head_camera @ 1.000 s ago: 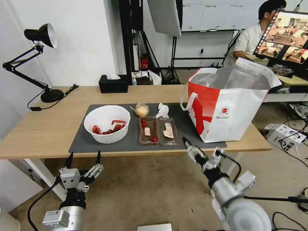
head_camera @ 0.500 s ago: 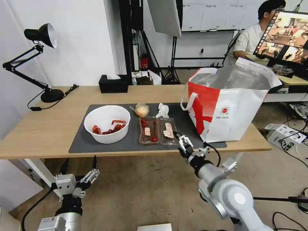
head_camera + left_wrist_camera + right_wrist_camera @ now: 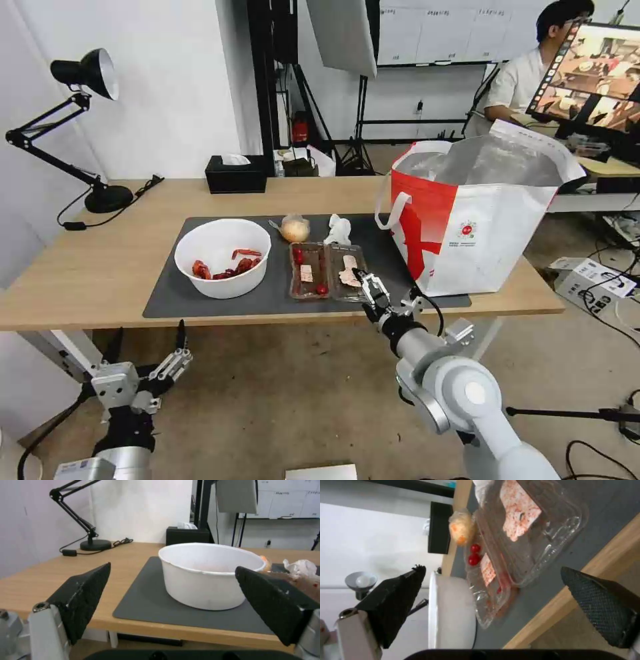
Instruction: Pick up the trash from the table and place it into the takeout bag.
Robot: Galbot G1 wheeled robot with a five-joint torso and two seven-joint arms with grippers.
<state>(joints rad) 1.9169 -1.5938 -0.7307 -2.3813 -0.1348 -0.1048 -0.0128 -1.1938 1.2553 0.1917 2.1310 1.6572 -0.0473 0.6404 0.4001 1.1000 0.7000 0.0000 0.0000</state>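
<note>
On the table's [image 3: 100, 267] dark grey mat [image 3: 267, 300] stand a white bowl [image 3: 222, 257] with red shell scraps and, right of it, a clear plastic tray [image 3: 327, 270] with cherry tomatoes. Behind the tray lie a wrapped orange-yellow lump [image 3: 295, 229] and a crumpled white tissue [image 3: 339, 230]. The white-and-red takeout bag [image 3: 477, 217] stands open at the right end. My right gripper [image 3: 367, 280] is open at the tray's front right corner; in the right wrist view the tray [image 3: 526, 542] lies just beyond its fingers [image 3: 396, 597]. My left gripper [image 3: 148, 331] hangs open just in front of the table's front edge, above the height of its top, facing the bowl [image 3: 210, 575].
A black tissue box [image 3: 235, 173] and a black desk lamp [image 3: 100, 193] stand at the back left of the table. A cardboard box [image 3: 590, 280] and cables lie on the floor to the right. A person sits at a desk behind the bag.
My right gripper has moved forward, to the left and down to the tray's corner. My left gripper has moved slightly up and to the left.
</note>
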